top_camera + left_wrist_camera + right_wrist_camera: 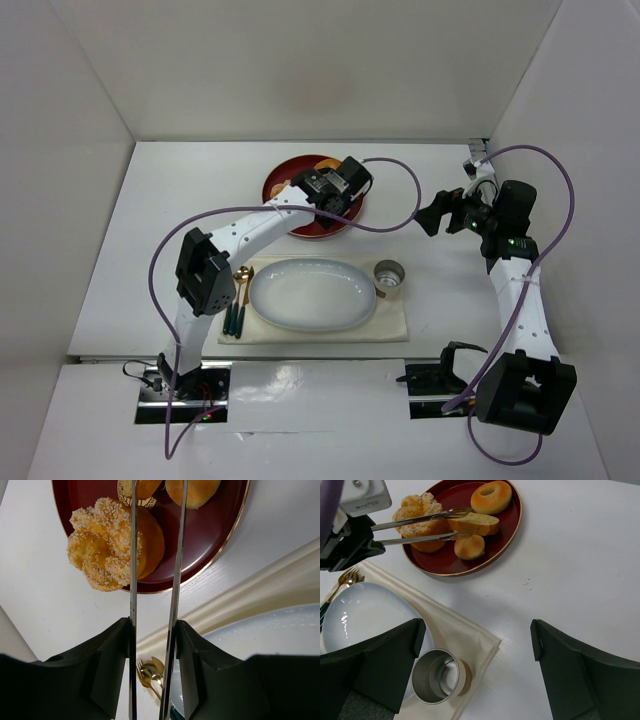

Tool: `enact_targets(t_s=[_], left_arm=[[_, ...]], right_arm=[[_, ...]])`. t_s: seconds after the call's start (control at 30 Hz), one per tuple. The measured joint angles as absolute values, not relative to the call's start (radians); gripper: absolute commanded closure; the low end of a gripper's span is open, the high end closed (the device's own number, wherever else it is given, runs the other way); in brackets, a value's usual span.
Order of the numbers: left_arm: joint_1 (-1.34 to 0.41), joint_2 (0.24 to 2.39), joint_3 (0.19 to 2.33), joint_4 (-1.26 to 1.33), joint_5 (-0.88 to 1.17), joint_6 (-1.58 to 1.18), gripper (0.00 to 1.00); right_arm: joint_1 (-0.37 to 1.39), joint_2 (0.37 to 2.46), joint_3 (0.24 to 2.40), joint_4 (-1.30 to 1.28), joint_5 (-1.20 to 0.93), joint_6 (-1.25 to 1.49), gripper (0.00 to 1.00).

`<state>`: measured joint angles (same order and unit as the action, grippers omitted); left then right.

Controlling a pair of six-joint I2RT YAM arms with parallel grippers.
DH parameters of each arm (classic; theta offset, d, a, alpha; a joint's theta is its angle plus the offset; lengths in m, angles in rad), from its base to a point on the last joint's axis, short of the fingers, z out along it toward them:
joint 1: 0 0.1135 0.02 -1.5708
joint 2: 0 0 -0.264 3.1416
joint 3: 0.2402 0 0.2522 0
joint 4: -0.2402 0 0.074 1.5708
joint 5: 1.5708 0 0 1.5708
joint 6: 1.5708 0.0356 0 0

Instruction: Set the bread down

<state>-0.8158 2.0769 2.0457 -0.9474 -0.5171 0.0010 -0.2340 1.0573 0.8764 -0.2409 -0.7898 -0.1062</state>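
Note:
The bread [479, 522], a flat golden slice with a darker crust, lies in the dark red tray [445, 561] among other pastries. My left gripper [335, 190] is shut on metal tongs [415, 529]. The two tong tips sit either side of the bread. I cannot tell whether they pinch it. In the left wrist view my left gripper [152, 625] holds the tong blades [133, 580], and the bread [147, 489] shows between them at the top edge. My right gripper [440, 215] is open and empty above bare table, right of the cup; its wrist view [477, 630] shows the jaws wide apart.
The tray also holds a ring donut [491, 496], a round bun [469, 547] and a sugared flower-shaped pastry [414, 507]. A pale oval plate [312, 295], a metal cup [389, 277] and a gold spoon and fork [240, 290] sit on a cream napkin [390, 325].

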Motion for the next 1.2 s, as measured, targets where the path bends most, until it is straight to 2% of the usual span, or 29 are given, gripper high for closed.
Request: enact_targets(t_s=[0.57,0.87,0.93,1.07,1.1,1.13,1.2], left_arm=[[-0.759,2.095,2.022,-0.907,-0.480,0.005,0.46],[-0.736,2.115,2.022,-0.908,-0.432,0.015,0.52],[-0.731,2.119,2.022,-0.912,-0.421,0.018,0.58],[-0.724,2.119,2.022,-0.915,-0.406,0.019,0.79],[-0.723,2.119,2.022,-0.915,-0.403,0.019,0.91],[-0.722,2.119,2.022,-0.915,-0.402,0.019,0.98],[-0.721,2.119,2.022,-0.915,-0.399,0.019,1.00]], right_arm=[[-0.234,1.057,0.876,-0.241,-0.790,-0.106,0.00],[-0.234,1.057,0.876,-0.241,-0.789,-0.106,0.00],[-0.234,1.057,0.876,-0.241,-0.789,-0.106,0.00],[-0.234,1.057,0.876,-0.241,-0.789,-0.106,0.00],[-0.234,1.057,0.876,-0.241,-0.789,-0.106,0.00],[-0.234,1.057,0.876,-0.241,-0.789,-0.106,0.00],[-0.234,1.057,0.876,-0.241,-0.789,-0.106,0.00]])
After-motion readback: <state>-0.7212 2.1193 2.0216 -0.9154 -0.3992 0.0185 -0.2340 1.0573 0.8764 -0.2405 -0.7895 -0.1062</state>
